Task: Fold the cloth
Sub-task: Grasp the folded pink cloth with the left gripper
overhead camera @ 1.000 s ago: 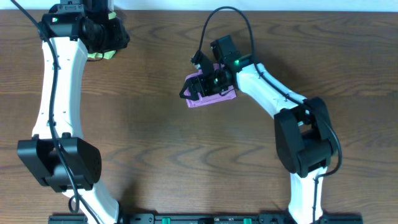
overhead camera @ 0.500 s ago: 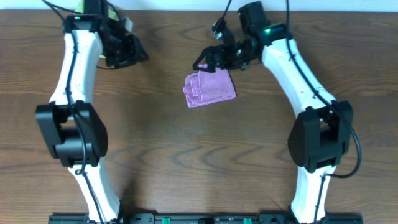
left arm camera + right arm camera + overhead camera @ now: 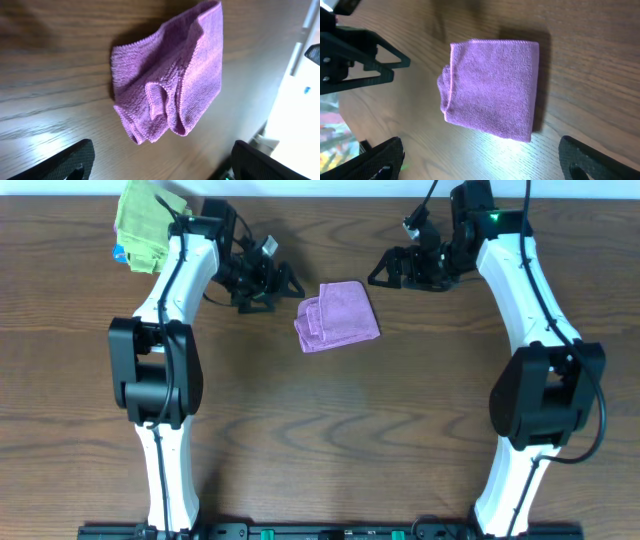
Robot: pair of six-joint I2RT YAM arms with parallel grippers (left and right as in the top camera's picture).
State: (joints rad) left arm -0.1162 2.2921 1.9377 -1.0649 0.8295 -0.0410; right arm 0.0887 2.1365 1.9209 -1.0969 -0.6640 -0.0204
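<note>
Brown wood-grain tabletop (image 3: 330, 430) fills my overhead view. The purple cloth (image 3: 338, 316) lies flat on it between my two tools, touched by neither. It is folded to a near-square and sits slightly skewed, its stepped loose edges facing the left tool (image 3: 280, 288) and its clean edge on the right tool's (image 3: 383, 270) side. Both tools gape wide and hold nothing. My left wrist camera shows rucked layers at the loose edge; the right wrist camera shows a tidy top face. A light green cloth (image 3: 142, 222) sits behind the left tool.
</note>
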